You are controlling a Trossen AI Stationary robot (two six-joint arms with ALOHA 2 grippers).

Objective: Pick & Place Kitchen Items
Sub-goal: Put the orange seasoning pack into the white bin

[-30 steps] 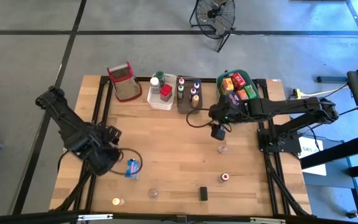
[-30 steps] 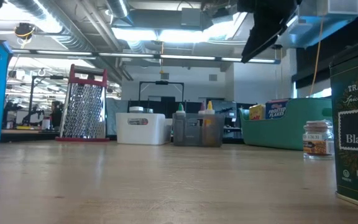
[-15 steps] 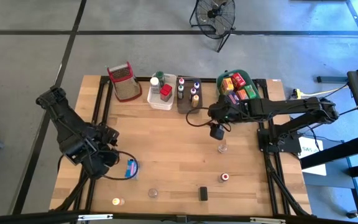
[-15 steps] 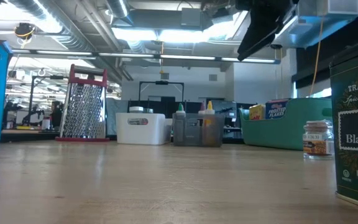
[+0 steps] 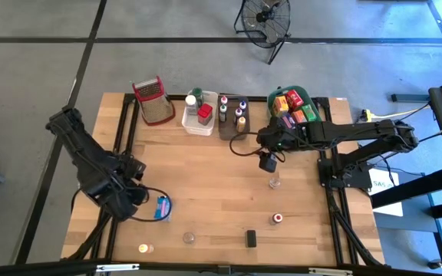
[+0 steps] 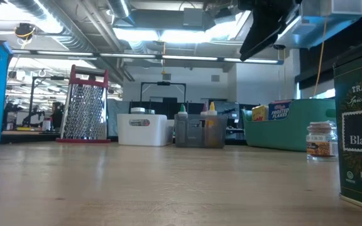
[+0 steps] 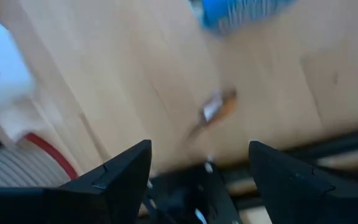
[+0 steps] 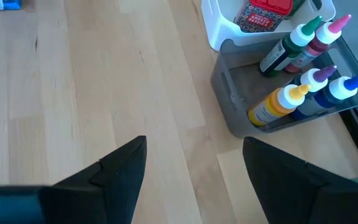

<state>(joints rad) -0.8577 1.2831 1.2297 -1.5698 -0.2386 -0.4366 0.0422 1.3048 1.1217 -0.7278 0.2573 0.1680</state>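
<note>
While my left gripper [image 5: 138, 201] hangs over the near left part of the wooden table [image 5: 206, 165], its fingers [image 7: 126, 174] are spread wide with nothing between them, and the small blue box [image 5: 162, 206] lies just beside it on the wood. My right gripper [image 5: 268, 162] sits out over the middle right of the table, near the grey bin [image 8: 241, 102], and its fingers [image 8: 120, 171] are also spread wide around bare tabletop only. From the right wrist I see the grey bin's squeeze bottles [image 8: 291, 99] with green, pink, purple, blue and yellow tips, standing packed together, and next to it the white bin [image 5: 199, 119] with a red-capped item [image 8: 265, 11] inside. The green bin [image 5: 301, 95] at the far right corner holds red and orange boxes [image 5: 291, 101]. Loose on the table I count a clear jar [image 5: 274, 182] just in front of the right gripper, a red-capped jar [image 5: 278, 218] nearer the front edge, a dark tin [image 5: 251, 238], a clear-lidded jar [image 5: 189, 238] and an orange-lidded jar [image 5: 143, 248] along the front. The red-rimmed box grater [image 5: 151, 101] stands at the far left edge.
</note>
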